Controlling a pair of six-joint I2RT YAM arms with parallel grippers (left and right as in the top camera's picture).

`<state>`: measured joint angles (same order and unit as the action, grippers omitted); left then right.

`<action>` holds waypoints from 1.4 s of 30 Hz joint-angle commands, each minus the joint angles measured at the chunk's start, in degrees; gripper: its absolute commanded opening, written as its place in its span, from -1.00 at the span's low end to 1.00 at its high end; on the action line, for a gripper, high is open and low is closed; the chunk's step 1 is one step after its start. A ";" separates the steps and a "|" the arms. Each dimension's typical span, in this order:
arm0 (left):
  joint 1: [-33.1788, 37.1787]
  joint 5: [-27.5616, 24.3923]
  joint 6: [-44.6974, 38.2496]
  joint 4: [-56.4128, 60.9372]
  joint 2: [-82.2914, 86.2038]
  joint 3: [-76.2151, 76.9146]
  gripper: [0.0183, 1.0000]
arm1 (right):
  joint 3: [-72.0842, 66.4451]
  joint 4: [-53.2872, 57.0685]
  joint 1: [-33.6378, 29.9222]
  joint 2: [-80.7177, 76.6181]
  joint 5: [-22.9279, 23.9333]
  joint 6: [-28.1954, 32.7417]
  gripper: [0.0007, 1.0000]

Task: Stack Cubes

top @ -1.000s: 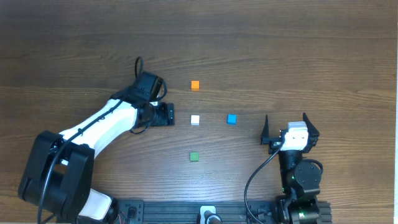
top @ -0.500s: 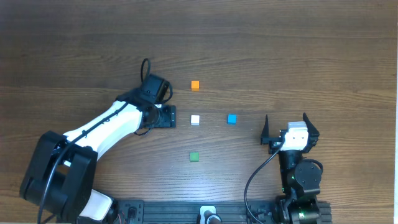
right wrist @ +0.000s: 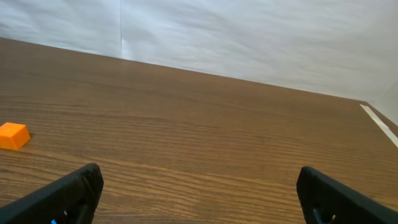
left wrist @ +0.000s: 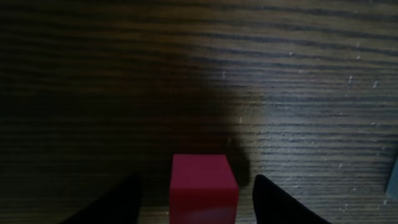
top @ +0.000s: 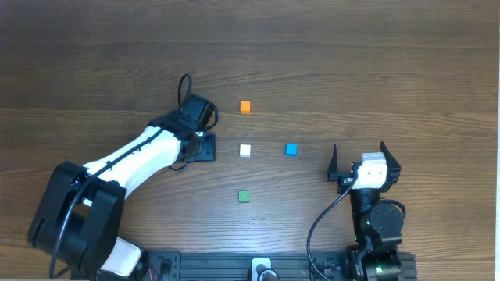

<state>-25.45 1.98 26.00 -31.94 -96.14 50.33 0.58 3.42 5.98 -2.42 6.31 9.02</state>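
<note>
Red cube point(left wrist: 203, 186), left of white cube point(top: 245, 150), sits between spread left fingers point(left wrist: 118, 202), ungrasped, lined up for pickup; right fingers point(right wrist: 68, 193) spread, idle.

White-shelled arms point(top: 133, 152) carry black joints and cables point(top: 316, 226).

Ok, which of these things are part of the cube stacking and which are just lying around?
For the job: red cube, between the open fingers of the left gripper; white cube; blue cube; orange cube; green cube.
Just there: wooden table; pale tape strip on it.
</note>
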 commanded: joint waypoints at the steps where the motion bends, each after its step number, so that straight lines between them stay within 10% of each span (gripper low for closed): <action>1: -0.22 1.16 -0.24 0.04 -0.63 0.81 0.02 | -0.28 0.24 -0.42 0.26 -0.31 -0.15 0.98; 26: -0.50 0.90 1.55 -0.26 -0.59 1.86 -0.67 | -0.28 0.24 -0.42 0.26 -0.31 -0.15 0.98; 42: -14.49 1.99 12.50 -11.67 -0.42 18.73 -0.89 | -0.28 0.24 -0.42 0.26 -0.31 -0.15 0.98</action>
<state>-38.30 3.25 35.14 -43.16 -96.14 68.10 0.58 3.42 5.98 -2.42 6.31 8.99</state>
